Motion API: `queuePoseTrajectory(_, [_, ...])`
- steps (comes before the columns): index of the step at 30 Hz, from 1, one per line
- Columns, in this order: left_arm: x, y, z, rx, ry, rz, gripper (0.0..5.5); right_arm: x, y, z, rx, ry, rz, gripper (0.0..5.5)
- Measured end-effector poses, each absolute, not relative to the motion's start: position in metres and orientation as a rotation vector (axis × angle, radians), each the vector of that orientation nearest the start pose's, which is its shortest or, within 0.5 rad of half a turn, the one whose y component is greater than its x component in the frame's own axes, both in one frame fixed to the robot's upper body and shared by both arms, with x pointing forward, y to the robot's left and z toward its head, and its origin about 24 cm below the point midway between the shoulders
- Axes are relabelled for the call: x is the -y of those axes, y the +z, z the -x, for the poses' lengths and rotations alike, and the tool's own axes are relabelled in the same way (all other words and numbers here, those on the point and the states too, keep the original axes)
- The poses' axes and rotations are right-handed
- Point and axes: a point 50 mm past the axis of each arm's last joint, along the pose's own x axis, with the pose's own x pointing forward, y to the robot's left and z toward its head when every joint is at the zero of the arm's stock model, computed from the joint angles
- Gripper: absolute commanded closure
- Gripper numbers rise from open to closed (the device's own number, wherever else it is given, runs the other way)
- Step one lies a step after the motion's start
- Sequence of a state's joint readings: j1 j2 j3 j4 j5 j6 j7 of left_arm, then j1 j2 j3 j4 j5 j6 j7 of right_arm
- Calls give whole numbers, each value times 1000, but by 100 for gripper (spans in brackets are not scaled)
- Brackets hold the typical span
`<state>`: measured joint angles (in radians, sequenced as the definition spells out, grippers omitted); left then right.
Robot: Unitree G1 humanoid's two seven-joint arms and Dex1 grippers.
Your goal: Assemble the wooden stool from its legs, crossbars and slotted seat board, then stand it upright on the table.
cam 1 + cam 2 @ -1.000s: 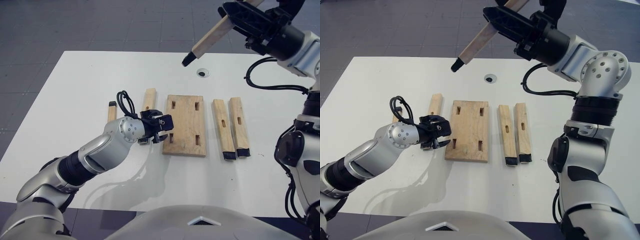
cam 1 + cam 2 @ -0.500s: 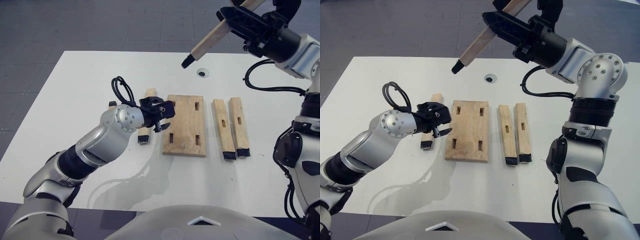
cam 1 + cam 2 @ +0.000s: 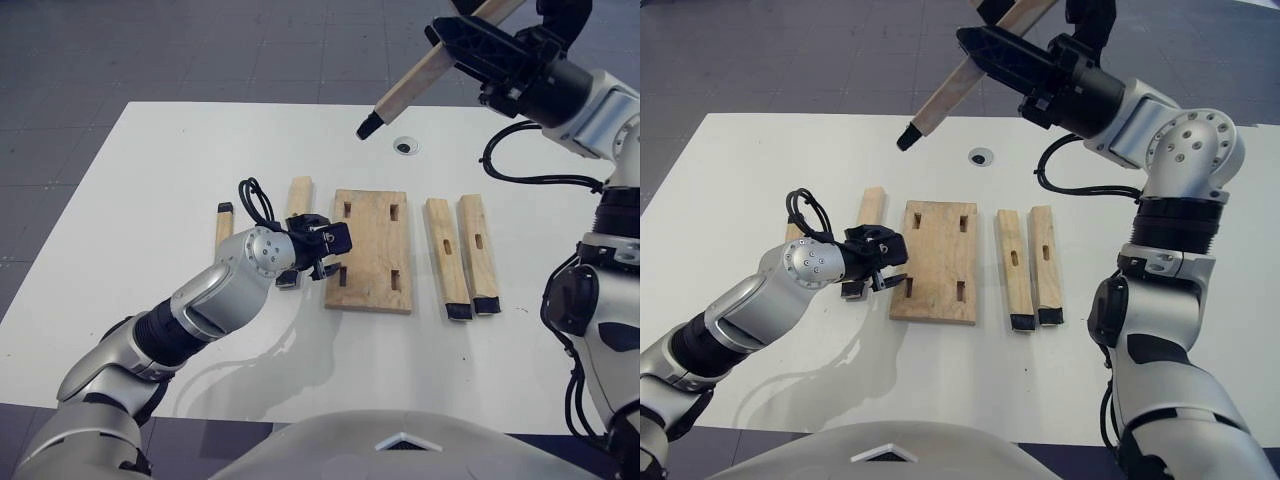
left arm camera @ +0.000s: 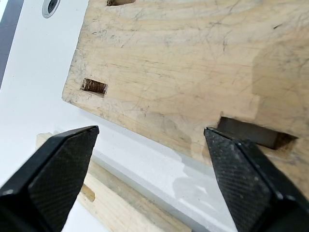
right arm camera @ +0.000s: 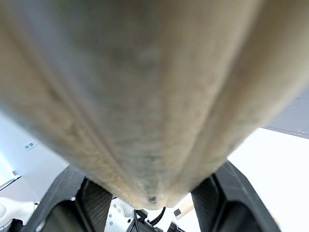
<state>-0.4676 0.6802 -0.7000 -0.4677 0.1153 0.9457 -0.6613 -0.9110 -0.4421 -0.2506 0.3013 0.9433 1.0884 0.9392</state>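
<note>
On the white table (image 3: 150, 200), flat near the middle: slotted seat board (image 3: 369, 251), four slots facing up. Just right of it, side by side and nearly touching: inner slotted piece (image 3: 446, 258) and outer slotted piece (image 3: 478, 254), black caps toward the near edge. Just left of the board, lying lengthwise: capped leg (image 3: 298, 195), its black near end partly behind the left gripper (image 3: 325, 248). Farther left, short stick (image 3: 223, 225) with a black cap at its far end.

Holds the left gripper low at the board's left edge, fingers (image 4: 53, 169) spread wide and grasping nothing, with the board's edge and one slot below the gap. Cannot tell whether it touches the wood.

Clenches the right gripper (image 3: 468, 40) round a wooden leg (image 3: 410, 85), raised high over the table's far side, black tip angled down and leftward. Beneath, beyond the board: round hole (image 3: 404, 147) in the tabletop.
</note>
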Motion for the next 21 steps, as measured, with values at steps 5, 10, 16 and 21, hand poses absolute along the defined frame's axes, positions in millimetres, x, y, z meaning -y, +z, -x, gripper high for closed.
queuePoseTrajectory(5, [-104, 97, -246, -491, -949, -936, 146, 155, 236, -330, -121, 1329, -634, 347])
queuePoseTrajectory(10, [-107, 95, -245, -492, -949, -959, 146, 154, 235, -330, -126, 1329, -631, 347])
queuePoseTrajectory(16, [-106, 94, -243, -492, -954, -957, 146, 155, 234, -331, -128, 1319, -626, 347])
queuePoseTrajectory(21, [-102, 92, -232, -500, -998, -940, 146, 155, 230, -331, -140, 1306, -630, 347])
